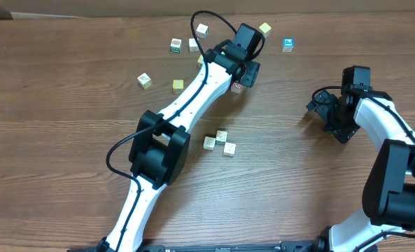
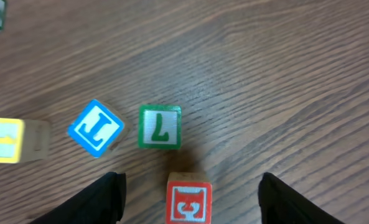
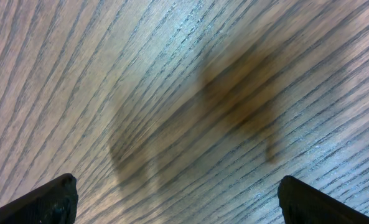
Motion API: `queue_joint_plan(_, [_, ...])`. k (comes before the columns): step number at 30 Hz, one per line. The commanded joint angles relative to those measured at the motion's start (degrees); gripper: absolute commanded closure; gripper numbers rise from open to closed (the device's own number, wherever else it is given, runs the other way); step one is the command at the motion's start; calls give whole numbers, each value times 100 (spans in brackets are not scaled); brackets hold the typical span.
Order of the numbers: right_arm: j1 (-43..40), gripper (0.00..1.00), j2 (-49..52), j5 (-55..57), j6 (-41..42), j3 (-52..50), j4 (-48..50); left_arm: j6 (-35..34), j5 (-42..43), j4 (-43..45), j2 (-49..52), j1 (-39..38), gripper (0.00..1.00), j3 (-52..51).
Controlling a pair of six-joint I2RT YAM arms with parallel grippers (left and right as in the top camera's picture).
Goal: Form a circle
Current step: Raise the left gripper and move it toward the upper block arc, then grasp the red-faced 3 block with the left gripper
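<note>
- Three cream cubes form the circle (image 1: 222, 137): a tight clump on the counter (image 1: 67, 105), just beside the left arm (image 1: 193, 98) at its dark elbow block and well apart from both sets of jaws.
- One red cube (image 2: 189, 202), printed face up. Your left wrist view shows it between the two fingers (image 2: 106, 199), touching neither. From overhead it lies at the tip of the left arm, well apart from the circle.
- Left jaws: open, with room to spare on both sides of the red cube. They are still above it and grip nothing.
- Right jaws: spread fully wide over bare counter at your right side, with nothing between them. The right wrist view shows only wood grain and a dark smudge of shadow.
- One green cube (image 2: 160, 127) with a white L face, just beyond the red cube and not touching it.
- One blue cube (image 2: 95, 127), turned corner-on, just beside the green cube on its left.
- One yellow cube (image 2: 10, 140) at the left edge of the left wrist view, near the blue cube.
- Several loose cubes (image 1: 176, 45) scattered across the far side of the counter in the overhead view, on either side of the left arm's tip. One has a blue face and one is plain yellow.
</note>
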Motion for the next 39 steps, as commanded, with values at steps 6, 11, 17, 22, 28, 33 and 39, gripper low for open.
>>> queue_joint_plan(6, [-4, 0, 11, 39, -7, 105, 4, 109, 219, 31, 350, -9, 39, 22])
queue_joint_plan(11, [-4, 0, 11, 39, -7, 105, 4, 109, 219, 94, 350, -9, 47, 22])
queue_joint_plan(17, [-4, 0, 11, 39, -7, 105, 4, 109, 219, 22, 350, -9, 60, 22])
queue_joint_plan(22, [-4, 0, 11, 37, -7, 105, 4, 105, 221, -210, 350, -22, 55, 22])
queue_joint_plan(28, [-4, 0, 11, 39, -7, 105, 4, 44, 221, -363, 350, -37, 55, 22])
queue_joint_plan(33, [-4, 0, 11, 39, -7, 105, 4, 44, 219, -380, 352, -37, 53, 7])
queue_joint_plan(39, [-4, 0, 11, 39, -7, 105, 7, 44, 221, -356, 352, -37, 62, 7])
